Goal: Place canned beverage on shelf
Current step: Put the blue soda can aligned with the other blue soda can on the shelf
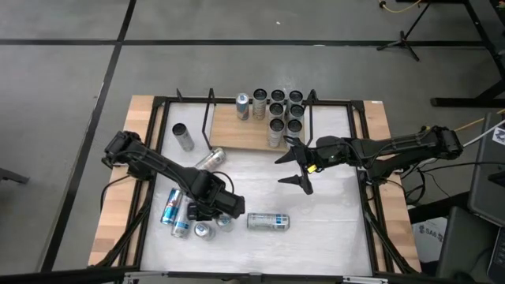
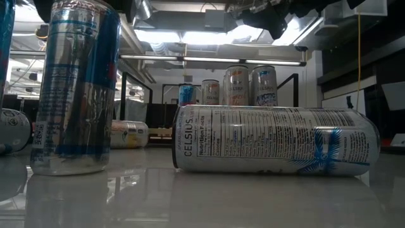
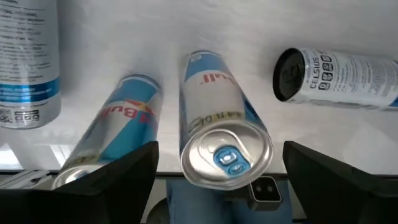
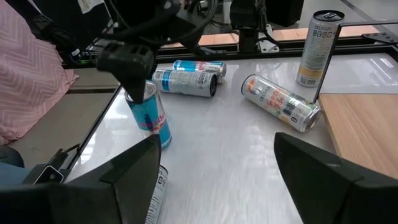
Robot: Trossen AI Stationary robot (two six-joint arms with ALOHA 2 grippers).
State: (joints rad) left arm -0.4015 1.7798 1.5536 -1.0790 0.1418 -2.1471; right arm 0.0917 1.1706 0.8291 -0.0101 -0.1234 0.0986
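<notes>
High view: left end effector [image 1: 211, 211], fingers spread wide around an upright blue can [image 1: 204, 230] without clamping it; right end effector [image 1: 298, 168] hangs wide open just beside the shelf [image 1: 237, 130].

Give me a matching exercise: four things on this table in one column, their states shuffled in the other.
1 Celsius can
2 left gripper
3 right gripper
4 shelf

A open, empty, beside the shelf
B carries upright cans
C lying on its side
D open, straddling an upright blue can

Pairs: 1-C, 2-D, 3-A, 4-B
</notes>
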